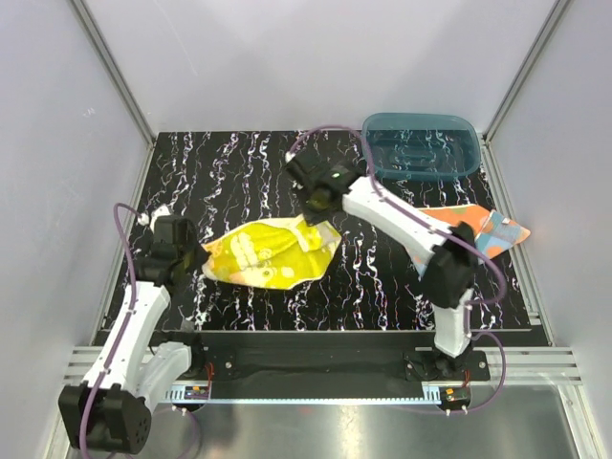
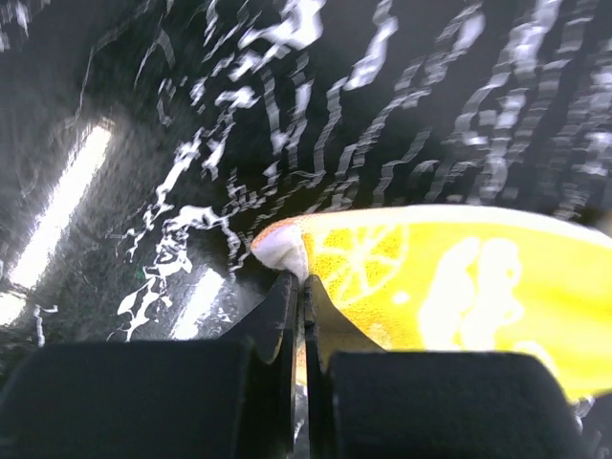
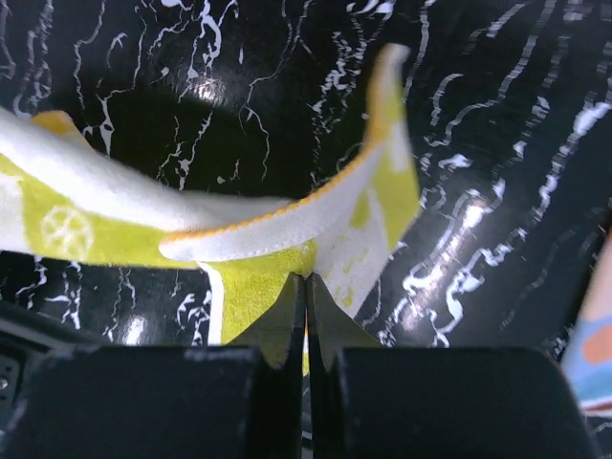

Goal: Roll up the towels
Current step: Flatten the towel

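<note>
The yellow towel [image 1: 270,254], printed with pale lemon slices, is held stretched between both arms above the black marbled table [image 1: 229,172]. My left gripper [image 1: 198,260] is shut on its left corner, and in the left wrist view that pale corner of the yellow towel [image 2: 287,247] sits pinched at the gripper [image 2: 302,287]. At the towel's right end my right gripper [image 1: 316,212] is shut on the cloth. In the right wrist view the yellow towel [image 3: 249,225] folds over just above the gripper [image 3: 306,282]. The orange dotted towel [image 1: 492,228] lies flat at the right, partly hidden under the right arm.
A teal translucent tub [image 1: 422,143] stands at the back right corner. White enclosure walls and aluminium posts [image 1: 115,72] ring the table. A metal rail [image 1: 316,368] with both arm bases runs along the near edge.
</note>
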{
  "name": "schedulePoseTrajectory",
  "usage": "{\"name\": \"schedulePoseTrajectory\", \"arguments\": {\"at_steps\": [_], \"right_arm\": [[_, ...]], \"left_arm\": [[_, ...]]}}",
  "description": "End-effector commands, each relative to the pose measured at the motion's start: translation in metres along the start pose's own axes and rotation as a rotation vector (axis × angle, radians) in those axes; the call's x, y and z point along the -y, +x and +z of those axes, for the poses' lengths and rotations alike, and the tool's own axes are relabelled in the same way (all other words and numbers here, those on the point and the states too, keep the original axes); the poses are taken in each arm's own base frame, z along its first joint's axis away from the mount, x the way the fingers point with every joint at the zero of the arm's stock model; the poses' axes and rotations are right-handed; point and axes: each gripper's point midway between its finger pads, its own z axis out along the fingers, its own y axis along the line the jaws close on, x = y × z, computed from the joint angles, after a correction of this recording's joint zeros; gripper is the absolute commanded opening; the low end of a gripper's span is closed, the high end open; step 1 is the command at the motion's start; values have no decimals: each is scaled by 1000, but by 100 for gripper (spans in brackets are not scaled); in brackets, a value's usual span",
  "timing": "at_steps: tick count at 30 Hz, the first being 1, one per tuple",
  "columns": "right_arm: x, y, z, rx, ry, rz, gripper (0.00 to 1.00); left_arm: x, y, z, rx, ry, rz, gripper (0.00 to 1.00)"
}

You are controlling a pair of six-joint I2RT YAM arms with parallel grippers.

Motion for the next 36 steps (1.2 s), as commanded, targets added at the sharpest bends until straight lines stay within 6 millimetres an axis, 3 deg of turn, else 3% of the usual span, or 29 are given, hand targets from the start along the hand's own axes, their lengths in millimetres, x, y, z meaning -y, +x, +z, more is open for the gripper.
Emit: {"name": "schedulePoseTrajectory", "arguments": {"at_steps": [1, 2, 4, 5, 7, 9, 13, 14, 16, 17, 21, 23, 26, 28, 30, 31, 32, 33, 34, 35, 36], "right_arm": [[24, 1, -49, 70, 52, 80, 0], [28, 0, -66, 104, 45, 116, 0], [32, 14, -71, 91, 46, 134, 0], [35, 15, -85, 121, 39, 162, 0], [42, 32, -89, 105, 51, 178, 0], [48, 38, -109, 142, 41, 232, 0], [54, 65, -133, 167, -4, 331, 0], [54, 68, -151, 203, -44, 375, 0], [56, 81, -159, 215, -65, 416, 0], [58, 84, -174, 249, -99, 461, 0], [66, 100, -187, 287, -118, 539, 0], [74, 102, -179, 293, -69, 553, 0], [93, 95, -157, 267, 79, 534, 0], [106, 87, -132, 209, 152, 528, 0], [139, 74, -110, 179, 169, 585, 0], [148, 75, -84, 126, 173, 594, 0], [165, 64, -71, 125, 141, 626, 0], [173, 61, -59, 110, 147, 637, 0], [179, 56, -33, 59, 162, 630, 0], [182, 50, -22, 40, 159, 604, 0], [186, 27, -19, 59, 147, 597, 2]], "left_arm": [[22, -23, -36, 58, 113, 95, 0], [32, -33, -48, 84, 157, 118, 0], [31, -37, -63, 98, 161, 176, 0], [33, -48, -75, 132, 163, 187, 0], [23, -53, -90, 161, 126, 223, 0], [25, -58, -107, 181, 147, 245, 0], [31, -61, -139, 218, 220, 299, 0], [32, -60, -145, 222, 236, 311, 0], [32, -61, -163, 245, 267, 333, 0], [32, -60, -167, 249, 271, 340, 0], [27, -57, -179, 229, 260, 369, 0], [26, -59, -173, 210, 233, 362, 0], [29, -61, -145, 150, 181, 357, 0], [28, -61, -115, 82, 114, 368, 0], [26, -64, -78, 18, 28, 388, 0], [26, -66, -66, 0, 5, 396, 0], [30, -75, -52, 6, -6, 393, 0], [30, -74, -29, -47, -37, 402, 0], [32, -77, -17, -65, -51, 397, 0], [36, -86, -6, -61, -58, 388, 0], [40, -91, 14, -94, -81, 373, 0]]}}
